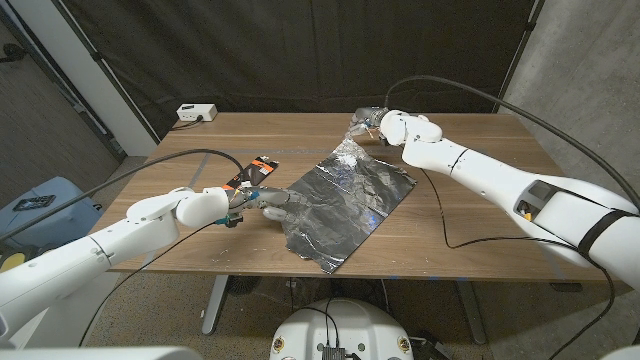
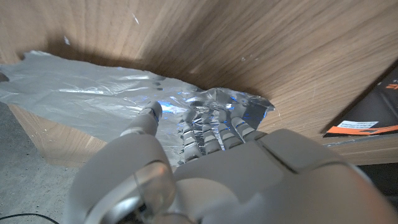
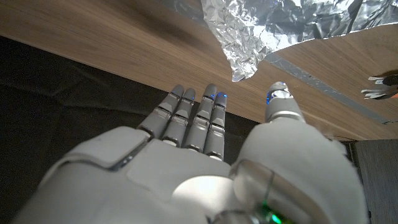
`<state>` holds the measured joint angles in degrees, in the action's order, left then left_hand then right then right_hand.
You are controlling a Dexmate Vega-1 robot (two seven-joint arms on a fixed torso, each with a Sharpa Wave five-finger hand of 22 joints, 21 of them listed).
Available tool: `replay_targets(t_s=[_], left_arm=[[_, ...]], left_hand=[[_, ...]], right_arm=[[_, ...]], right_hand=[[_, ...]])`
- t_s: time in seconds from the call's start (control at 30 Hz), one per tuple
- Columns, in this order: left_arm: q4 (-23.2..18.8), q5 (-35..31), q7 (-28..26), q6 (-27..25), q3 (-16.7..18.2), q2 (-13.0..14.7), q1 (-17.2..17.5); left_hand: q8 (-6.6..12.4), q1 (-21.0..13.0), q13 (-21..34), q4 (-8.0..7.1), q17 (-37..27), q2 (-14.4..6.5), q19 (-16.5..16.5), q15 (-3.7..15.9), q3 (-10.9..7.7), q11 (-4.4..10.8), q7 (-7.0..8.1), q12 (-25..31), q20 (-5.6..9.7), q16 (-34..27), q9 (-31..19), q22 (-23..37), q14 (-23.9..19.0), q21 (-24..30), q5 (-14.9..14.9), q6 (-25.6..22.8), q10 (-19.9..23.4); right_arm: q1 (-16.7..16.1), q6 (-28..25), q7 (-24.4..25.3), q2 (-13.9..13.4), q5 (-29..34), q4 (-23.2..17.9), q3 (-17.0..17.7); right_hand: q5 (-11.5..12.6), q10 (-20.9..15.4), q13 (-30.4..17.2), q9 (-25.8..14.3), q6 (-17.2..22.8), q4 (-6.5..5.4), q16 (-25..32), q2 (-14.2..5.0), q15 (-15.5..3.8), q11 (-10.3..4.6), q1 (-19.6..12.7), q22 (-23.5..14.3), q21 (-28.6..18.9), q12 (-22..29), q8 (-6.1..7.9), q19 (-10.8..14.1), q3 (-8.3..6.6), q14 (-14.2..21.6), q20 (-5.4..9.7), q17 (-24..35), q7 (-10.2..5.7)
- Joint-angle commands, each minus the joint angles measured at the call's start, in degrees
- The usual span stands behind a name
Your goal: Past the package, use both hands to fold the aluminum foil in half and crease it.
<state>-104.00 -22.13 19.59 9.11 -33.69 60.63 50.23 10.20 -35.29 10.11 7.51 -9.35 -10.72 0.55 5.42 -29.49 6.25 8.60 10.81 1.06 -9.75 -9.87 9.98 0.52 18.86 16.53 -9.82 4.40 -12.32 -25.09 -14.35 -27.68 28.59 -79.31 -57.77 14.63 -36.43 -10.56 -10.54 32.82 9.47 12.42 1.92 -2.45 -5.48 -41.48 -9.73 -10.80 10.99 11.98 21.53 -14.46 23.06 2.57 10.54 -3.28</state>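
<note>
We are finding the crumpled aluminum foil sheet (image 1: 345, 205) lying on the wooden table (image 1: 470, 215), spread out diagonally near its middle, with one corner reaching toward the far edge and another toward the near edge. The black and orange package (image 1: 252, 172) is lying just beside the sheet on the robot's left. The left hand (image 1: 258, 200) is resting at the foil's left corner, between package and sheet; in the left wrist view its fingers (image 2: 217, 134) are pressing down on the bunched foil edge (image 2: 236, 102), thumb apart, and it is not actually gripping. The right hand (image 1: 377, 127) is hovering at the far corner of the sheet, its fingers (image 3: 199, 115) extended and spread, holding nothing. A white box (image 1: 196, 113) is sitting at the table's far left edge.
</note>
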Motion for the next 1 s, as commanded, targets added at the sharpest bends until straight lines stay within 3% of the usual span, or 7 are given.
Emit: replay_targets(t_s=[0.03,0.4,0.67,1.0], left_arm=[[0.3,0.7,0.1,0.2,-0.2,-0.1,-0.1],[0.5,1.4,0.3,0.5,-0.3,-0.2,-0.1],[0.3,1.7,0.5,-0.2,-0.1,-0.1,0.1],[0.6,2.3,1.2,0.6,-0.6,-0.2,-0.1]], left_hand=[[0.14,-0.5,0.0,0.02,-0.1,-0.1,1.0,-0.20,-0.43,0.09,-0.08,0.3,-0.45,-0.4,-0.2,0.1,0.2,-0.2,0.4,-0.6,0.1],[0.15,-0.7,0.0,0.01,-0.1,-0.1,1.1,-0.25,-0.54,0.16,-0.02,0.3,-0.45,-0.4,-0.2,0.2,0.2,-0.3,0.4,-0.7,0.2],[0.16,-0.7,0.0,-0.07,-0.1,-0.1,1.1,-0.39,-0.56,0.18,0.17,0.3,-0.52,-0.4,-0.2,0.2,0.1,-0.5,0.4,-0.8,0.2],[0.20,-0.7,0.0,-0.19,-0.2,-0.2,1.3,-0.40,-0.60,0.16,0.32,0.3,-0.54,-0.4,-0.2,0.2,0.2,-0.7,0.4,-1.0,0.2]], right_arm=[[0.5,0.2,1.5,2.5,0.7,3.7,-2.0],[1.1,1.2,3.9,4.2,0.9,6.8,-2.8],[1.4,2.1,5.9,5.1,1.1,9.5,-3.4],[1.4,4.3,9.7,6.5,1.3,13.4,-4.1]], right_hand=[[0.6,-1.3,-0.2,-0.3,1.4,0.08,0.4,0.01,-6.39,-0.65,-1.4,-0.1,-0.3,0.7,0.52,0.3,-0.14,1.4,2.70,0.1,-0.40],[1.4,-4.6,-0.5,-0.5,5.1,-0.06,1.2,-0.02,-7.50,-2.20,-4.2,-0.2,-0.6,1.4,1.44,1.2,0.03,4.2,2.88,0.3,-2.05],[1.9,-8.7,-0.8,-0.6,8.3,-0.22,2.3,0.17,-7.75,-4.18,-6.2,-0.2,-1.0,2.2,2.18,2.8,0.62,8.0,3.45,0.4,-2.82],[2.5,-14.2,-1.1,-0.7,13.4,-0.50,3.6,0.02,-9.63,-6.05,-8.7,-0.2,-1.2,3.2,3.31,4.7,1.51,12.2,4.27,0.7,-4.62]])
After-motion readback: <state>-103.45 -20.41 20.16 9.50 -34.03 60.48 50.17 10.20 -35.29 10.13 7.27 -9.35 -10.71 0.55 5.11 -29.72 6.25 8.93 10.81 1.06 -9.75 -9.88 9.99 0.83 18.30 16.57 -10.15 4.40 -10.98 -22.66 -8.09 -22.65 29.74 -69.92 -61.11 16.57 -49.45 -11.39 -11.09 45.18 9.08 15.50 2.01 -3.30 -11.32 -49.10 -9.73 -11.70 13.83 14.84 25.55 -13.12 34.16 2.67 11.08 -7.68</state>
